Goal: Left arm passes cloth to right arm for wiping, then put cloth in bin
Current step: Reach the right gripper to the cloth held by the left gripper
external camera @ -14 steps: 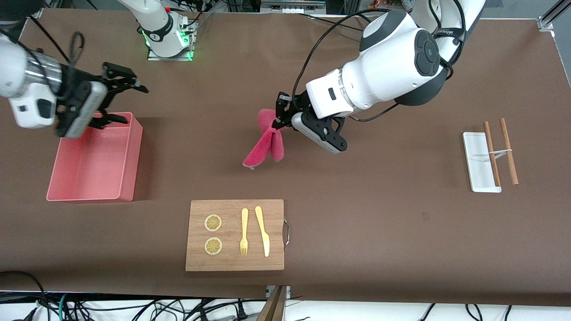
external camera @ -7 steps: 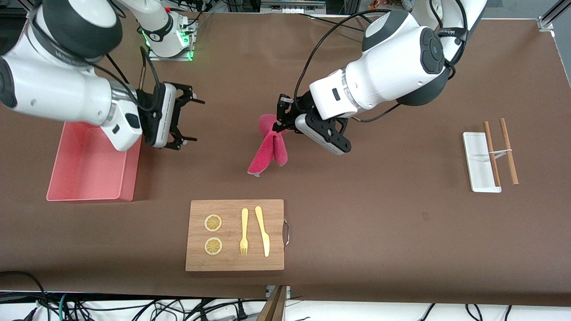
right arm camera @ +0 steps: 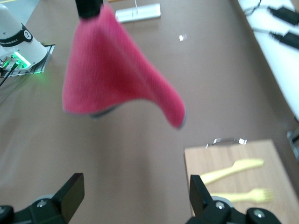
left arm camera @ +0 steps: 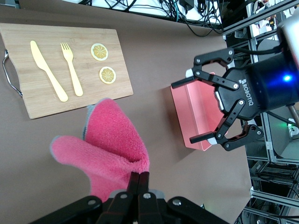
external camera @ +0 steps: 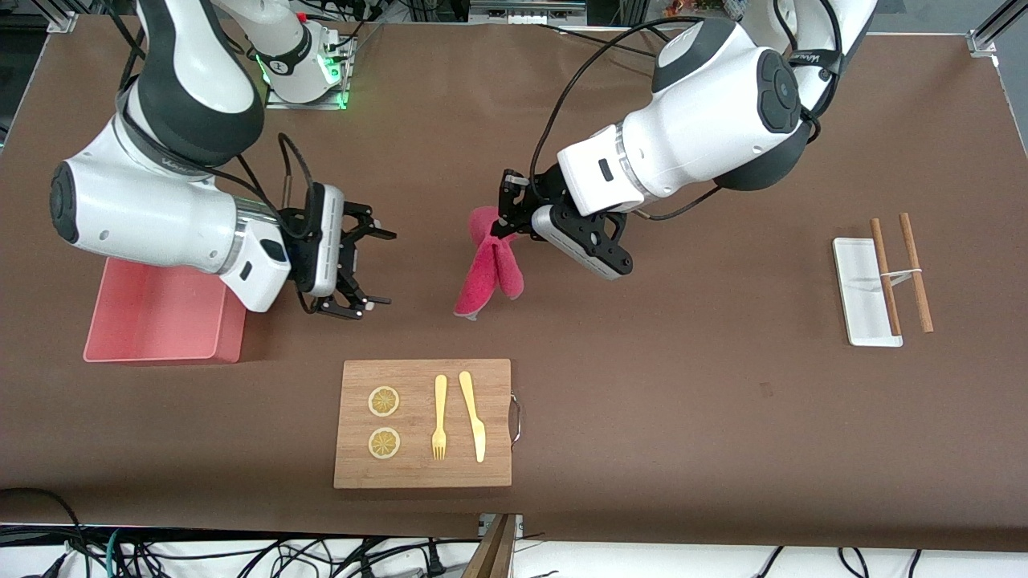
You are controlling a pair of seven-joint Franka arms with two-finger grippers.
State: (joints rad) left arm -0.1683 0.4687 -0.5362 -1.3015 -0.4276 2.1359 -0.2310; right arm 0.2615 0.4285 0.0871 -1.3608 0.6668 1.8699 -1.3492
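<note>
1. locate the small fuzzy crimson-pink cloth point(external camera: 488, 265). it hangs in the air over the bare brown tabletop point(external camera: 683, 385), above the middle of the table, with its long axis running downward from the pinch point.
2. check the left arm's black two-finger hand point(external camera: 504, 226). it is closed tight on the cloth's top corner; the left wrist view shows the fingertips point(left arm camera: 139, 179) pressed together on the fabric point(left arm camera: 110, 151).
3. check the right arm's black two-finger hand point(external camera: 371, 267). it is spread wide and holds nothing. it hovers over the tabletop between the salmon-pink rectangular plastic bin point(external camera: 161, 317) and the cloth, turned sideways so its opening faces the cloth.
4. note the key relation: the cloth lies straight ahead of the right hand, toward the left arm's end of the table, near but apart. the right wrist view shows the cloth point(right arm camera: 114, 70) centred ahead of the two open fingers point(right arm camera: 70, 191).
5. judge the next move as a level advance of the right hand onto the hanging part, below the left hand's pinch.
6. note the wooden cutting board point(external camera: 423, 423) with yellow cutlery lies nearer the front camera, clear of this path.
</note>
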